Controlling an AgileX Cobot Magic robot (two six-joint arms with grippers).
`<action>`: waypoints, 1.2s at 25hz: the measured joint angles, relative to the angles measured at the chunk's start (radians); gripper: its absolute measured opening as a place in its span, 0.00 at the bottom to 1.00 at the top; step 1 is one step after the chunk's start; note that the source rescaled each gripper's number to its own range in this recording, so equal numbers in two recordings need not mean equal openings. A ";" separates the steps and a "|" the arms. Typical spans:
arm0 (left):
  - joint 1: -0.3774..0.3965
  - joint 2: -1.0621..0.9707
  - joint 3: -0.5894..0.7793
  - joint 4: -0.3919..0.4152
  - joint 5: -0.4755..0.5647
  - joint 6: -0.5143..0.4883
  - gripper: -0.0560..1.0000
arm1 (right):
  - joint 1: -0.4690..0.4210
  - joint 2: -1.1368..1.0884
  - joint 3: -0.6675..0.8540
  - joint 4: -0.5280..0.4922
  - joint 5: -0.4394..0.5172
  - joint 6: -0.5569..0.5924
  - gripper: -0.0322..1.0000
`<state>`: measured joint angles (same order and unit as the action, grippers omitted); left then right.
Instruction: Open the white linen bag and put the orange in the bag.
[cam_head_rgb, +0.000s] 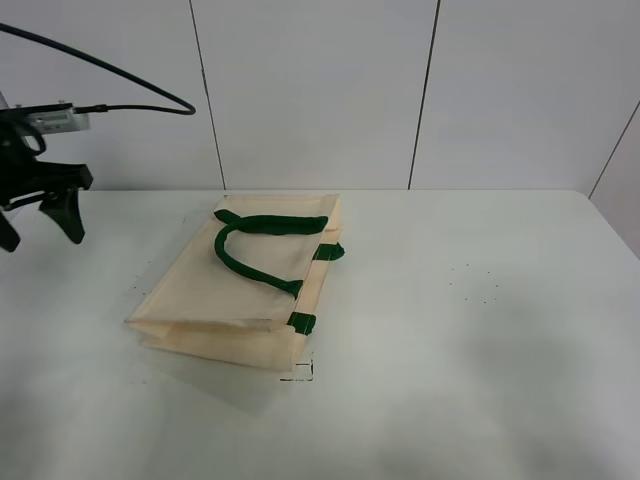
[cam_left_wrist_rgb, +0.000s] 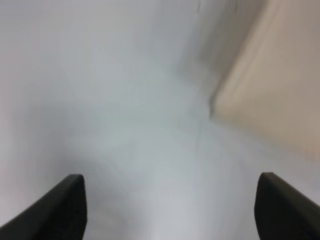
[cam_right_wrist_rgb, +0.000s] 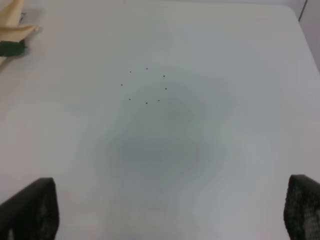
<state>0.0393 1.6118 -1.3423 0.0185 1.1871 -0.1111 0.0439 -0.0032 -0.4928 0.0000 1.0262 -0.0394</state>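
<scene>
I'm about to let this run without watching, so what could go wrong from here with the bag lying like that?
The bag lies flat and folded on the table, so a gripper may pinch both cloth layers together and lift it shut instead of opening it. The green handles lie loose on top and could snag a finger. No orange shows in any view, so it would have to be found first. The left gripper is open beside the bag; its wrist view is blurred, so aiming may be poor.

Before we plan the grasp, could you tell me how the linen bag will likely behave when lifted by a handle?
The white linen bag lies folded flat, so it is probably floppy and would sag. It looks empty, likely light. Its green handle loops loosely, so it may shift first.
</scene>
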 joint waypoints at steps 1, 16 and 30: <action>0.000 -0.065 0.063 0.000 0.000 0.004 0.87 | 0.000 0.000 0.000 0.000 0.000 0.000 1.00; 0.000 -1.065 0.774 0.050 -0.105 0.056 0.87 | 0.000 0.000 0.000 0.000 0.000 0.000 1.00; 0.000 -1.584 0.847 0.049 -0.119 0.059 0.87 | 0.000 0.000 0.000 0.000 0.000 0.000 1.00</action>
<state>0.0393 0.0274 -0.4949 0.0675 1.0677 -0.0521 0.0439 -0.0032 -0.4928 0.0000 1.0262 -0.0394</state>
